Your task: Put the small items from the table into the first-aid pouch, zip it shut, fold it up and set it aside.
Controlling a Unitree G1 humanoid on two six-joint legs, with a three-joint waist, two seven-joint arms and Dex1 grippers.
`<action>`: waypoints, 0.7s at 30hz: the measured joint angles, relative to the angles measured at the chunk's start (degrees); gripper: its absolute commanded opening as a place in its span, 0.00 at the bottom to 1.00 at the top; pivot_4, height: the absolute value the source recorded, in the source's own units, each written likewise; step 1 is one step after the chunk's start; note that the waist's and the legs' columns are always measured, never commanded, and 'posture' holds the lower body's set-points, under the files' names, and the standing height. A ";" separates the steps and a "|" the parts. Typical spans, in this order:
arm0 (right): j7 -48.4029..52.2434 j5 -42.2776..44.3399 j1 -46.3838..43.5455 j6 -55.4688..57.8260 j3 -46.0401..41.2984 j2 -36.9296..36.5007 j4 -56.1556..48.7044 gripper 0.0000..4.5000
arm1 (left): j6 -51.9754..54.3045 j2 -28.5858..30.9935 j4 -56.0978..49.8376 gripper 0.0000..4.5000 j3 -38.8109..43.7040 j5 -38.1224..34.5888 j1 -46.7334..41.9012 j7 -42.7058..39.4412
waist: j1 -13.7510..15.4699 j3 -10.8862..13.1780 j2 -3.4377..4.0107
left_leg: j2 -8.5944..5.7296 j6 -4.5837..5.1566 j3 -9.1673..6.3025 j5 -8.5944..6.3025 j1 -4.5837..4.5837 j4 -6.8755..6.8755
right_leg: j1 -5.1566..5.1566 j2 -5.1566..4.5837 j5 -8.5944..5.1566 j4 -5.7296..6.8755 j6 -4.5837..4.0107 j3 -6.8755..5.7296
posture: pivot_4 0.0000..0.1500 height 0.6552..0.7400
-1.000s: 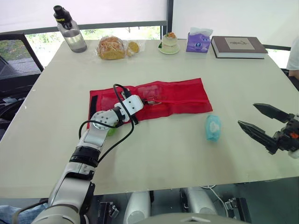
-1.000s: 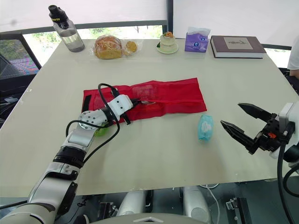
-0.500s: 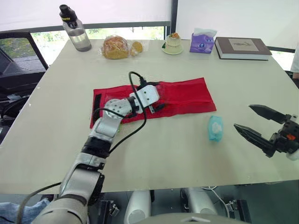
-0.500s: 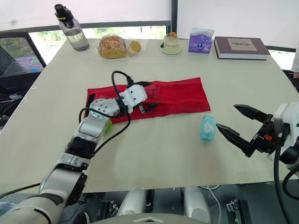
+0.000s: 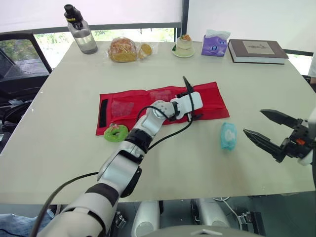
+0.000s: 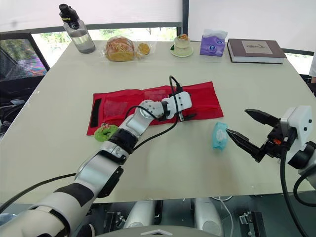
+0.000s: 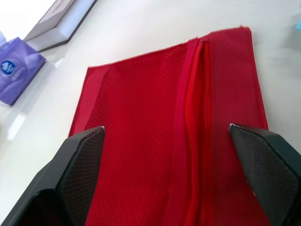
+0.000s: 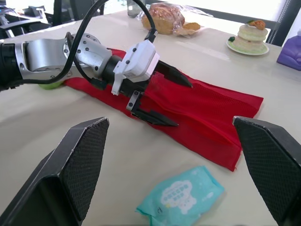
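The red mesh first-aid pouch (image 5: 123, 106) lies flat and unfolded in the middle of the table, with its zipper line (image 7: 195, 117) running along its length. My left gripper (image 5: 199, 109) hovers over the pouch's right part, open, fingers (image 7: 80, 160) spread wide with nothing between them. A teal wipes pack (image 5: 227, 136) lies on the table just right of the pouch. A green ring-shaped item (image 5: 115, 133) sits at the pouch's front left corner. My right gripper (image 5: 253, 122) stands open to the right of the wipes pack, apart from it.
Along the far edge stand a water bottle (image 5: 80, 30), bagged bread (image 5: 122, 50), a small cake on a plate (image 5: 183, 46), a purple tissue pack (image 5: 215, 43) and a book (image 5: 257, 50). A black chair (image 5: 19, 54) is beyond the table's left side.
My left gripper has travelled right along the pouch, from its left-centre to its right part, and its fingers have opened. The green item, earlier under the arm, is uncovered. The right gripper has barely moved.
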 measured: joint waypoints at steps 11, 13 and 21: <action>-1.74 -0.76 1.38 0.11 0.86 0.01 -0.02 1.00 | -0.03 -2.60 9.40 0.76 -1.16 4.90 -4.57 9.35 | -0.04 0.00 0.00 | -0.01 0.00 -0.01 0.00 0.02 0.00 | 0.00 0.00 0.00 0.02 0.01 0.00 | 1.00 1.00; -2.42 -1.10 1.89 0.11 0.82 0.01 -0.02 1.00 | 0.03 -2.60 10.38 0.51 -1.14 5.03 -4.86 9.93 | -0.08 0.00 0.00 | -0.01 0.00 -0.01 0.00 0.02 -0.01 | 0.00 0.00 0.00 0.03 0.01 0.00 | 1.00 1.00; -2.84 -2.84 4.10 0.07 0.15 0.03 0.00 1.00 | 0.06 -2.68 10.73 0.01 -1.14 5.12 -4.69 9.75 | -0.05 0.00 0.00 | -0.01 0.00 0.00 0.00 0.02 -0.02 | -0.01 0.00 0.00 0.03 0.00 0.01 | 1.00 1.00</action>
